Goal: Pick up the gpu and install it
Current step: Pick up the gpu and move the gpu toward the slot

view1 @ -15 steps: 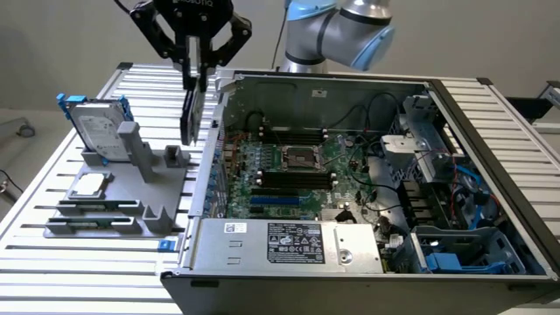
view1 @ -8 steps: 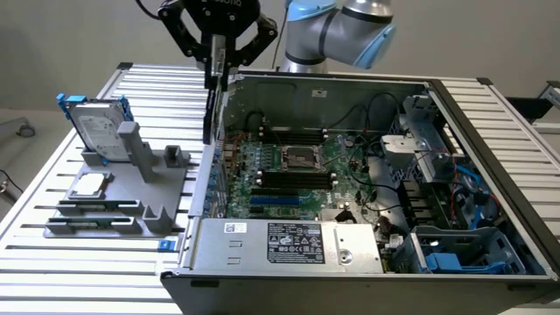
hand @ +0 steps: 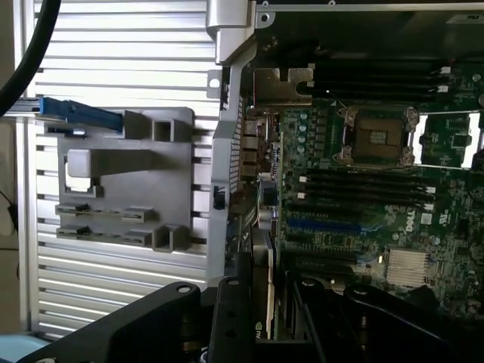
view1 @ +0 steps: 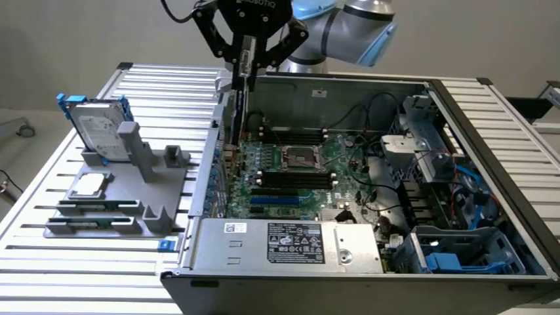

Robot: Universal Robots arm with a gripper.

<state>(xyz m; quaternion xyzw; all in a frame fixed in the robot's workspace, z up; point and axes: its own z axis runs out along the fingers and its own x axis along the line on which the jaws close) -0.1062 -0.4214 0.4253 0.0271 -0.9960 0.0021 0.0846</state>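
My gripper (view1: 248, 62) hangs over the rear left corner of the open computer case (view1: 490, 131) in the exterior view, shut on the gpu (view1: 242, 98). The card is seen edge-on and hangs straight down from the fingers, close to the case's rear wall, its lower end near the motherboard (view1: 298, 177). In the wrist view the black fingers (hand: 231, 318) clamp the thin gpu (hand: 262, 265), which points down toward the expansion slot area beside the blue slot (hand: 321, 224). Whether the card's edge touches a slot is hidden.
A grey fixture (view1: 131, 190) on the slatted table holds a silver hard drive with a blue frame (view1: 96, 128) and small parts. Inside the case are the CPU socket (view1: 302, 157), black memory slots (view1: 298, 178), power supply (view1: 289, 243), cables and drive cages (view1: 437, 157).
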